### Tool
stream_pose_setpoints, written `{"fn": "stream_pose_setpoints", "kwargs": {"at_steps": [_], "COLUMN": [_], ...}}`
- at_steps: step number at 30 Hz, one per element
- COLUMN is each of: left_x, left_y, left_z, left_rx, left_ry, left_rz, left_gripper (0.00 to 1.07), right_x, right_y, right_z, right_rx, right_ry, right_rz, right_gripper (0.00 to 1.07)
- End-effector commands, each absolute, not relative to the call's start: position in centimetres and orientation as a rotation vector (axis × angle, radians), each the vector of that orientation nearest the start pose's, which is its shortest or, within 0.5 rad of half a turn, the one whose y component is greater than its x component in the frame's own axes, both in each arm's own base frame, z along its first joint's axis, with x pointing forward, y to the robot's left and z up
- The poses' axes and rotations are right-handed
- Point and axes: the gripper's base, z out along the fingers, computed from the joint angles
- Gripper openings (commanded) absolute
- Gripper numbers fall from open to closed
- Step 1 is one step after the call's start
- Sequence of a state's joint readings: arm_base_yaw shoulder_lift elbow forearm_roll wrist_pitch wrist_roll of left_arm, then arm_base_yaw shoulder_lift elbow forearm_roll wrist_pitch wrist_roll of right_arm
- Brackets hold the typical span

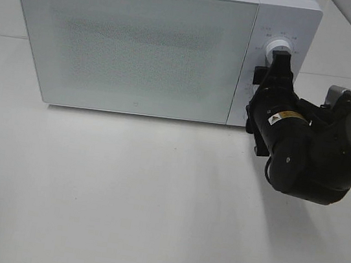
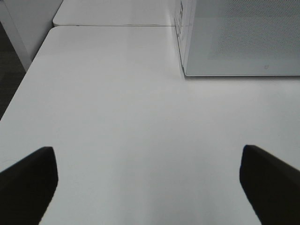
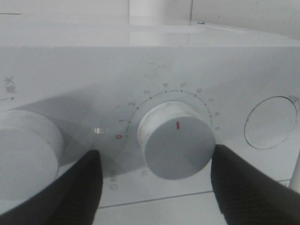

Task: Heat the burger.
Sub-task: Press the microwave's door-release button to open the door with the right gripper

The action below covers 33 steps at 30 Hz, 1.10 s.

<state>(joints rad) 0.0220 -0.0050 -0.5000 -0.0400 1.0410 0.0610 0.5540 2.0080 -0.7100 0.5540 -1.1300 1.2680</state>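
Observation:
The burger is out of view. The white microwave stands at the back with its frosted door shut. My right gripper is at the control panel, just below the upper knob. In the right wrist view the gripper is open, with its fingers on either side of the timer knob. One finger is near the knob's edge and the other stands apart. The knob's red mark points near 5. My left gripper is open and empty above the bare table.
The microwave's left corner shows in the left wrist view. A second knob and a round button flank the timer knob. The white table runs in front of the microwave, and its left edge drops off.

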Motion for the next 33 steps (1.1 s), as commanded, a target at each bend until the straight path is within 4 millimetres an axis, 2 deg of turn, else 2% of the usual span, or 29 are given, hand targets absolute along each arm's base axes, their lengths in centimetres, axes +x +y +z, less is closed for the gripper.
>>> {"fn": "stream_pose_setpoints", "kwargs": {"at_steps": [1,8,10,16,18,22,24,27,28,30,32,33], "left_x": [-0.8,-0.8,-0.8,-0.8,-0.8,-0.8,-0.8,-0.8,-0.8,-0.8,-0.8,-0.8], "left_y": [-0.4,-0.4,-0.4,-0.4,-0.4,-0.4,-0.4,-0.4,-0.4,-0.4,-0.4,-0.4], "left_z": [27.8,27.8,27.8,27.8,27.8,27.8,27.8,27.8,27.8,27.8,27.8,27.8], "left_rx": [0.039,0.039,0.039,0.039,0.039,0.039,0.039,0.039,0.039,0.039,0.039,0.039], "left_ry": [1.996,1.996,1.996,1.996,1.996,1.996,1.996,1.996,1.996,1.996,1.996,1.996], "left_rz": [0.004,0.004,0.004,0.004,0.004,0.004,0.004,0.004,0.004,0.004,0.004,0.004], "left_gripper": [0.98,0.98,0.98,0.98,0.98,0.98,0.98,0.98,0.98,0.98,0.98,0.98], "right_x": [31.3,29.3,27.8,26.4,25.5,25.1,24.5,24.3,23.9,23.7,23.0,23.0], "right_y": [14.1,13.1,12.6,12.1,11.9,11.9,11.9,11.8,11.8,11.7,11.5,11.5], "right_z": [13.9,13.9,14.1,14.6,15.5,16.6,17.5,17.9,18.7,19.1,20.5,20.5], "right_rx": [1.101,1.086,1.028,0.934,0.768,0.630,0.480,0.446,0.377,0.346,0.210,0.210], "right_ry": [1.372,1.447,1.549,1.660,1.795,1.863,1.922,1.932,1.949,1.947,1.955,1.955], "right_rz": [1.123,1.091,1.038,0.951,0.824,0.743,0.661,0.643,0.616,0.607,0.558,0.558], "right_gripper": [0.73,0.74,0.74,0.74,0.74,0.74,0.74,0.74,0.74,0.74,0.74,0.74]}}
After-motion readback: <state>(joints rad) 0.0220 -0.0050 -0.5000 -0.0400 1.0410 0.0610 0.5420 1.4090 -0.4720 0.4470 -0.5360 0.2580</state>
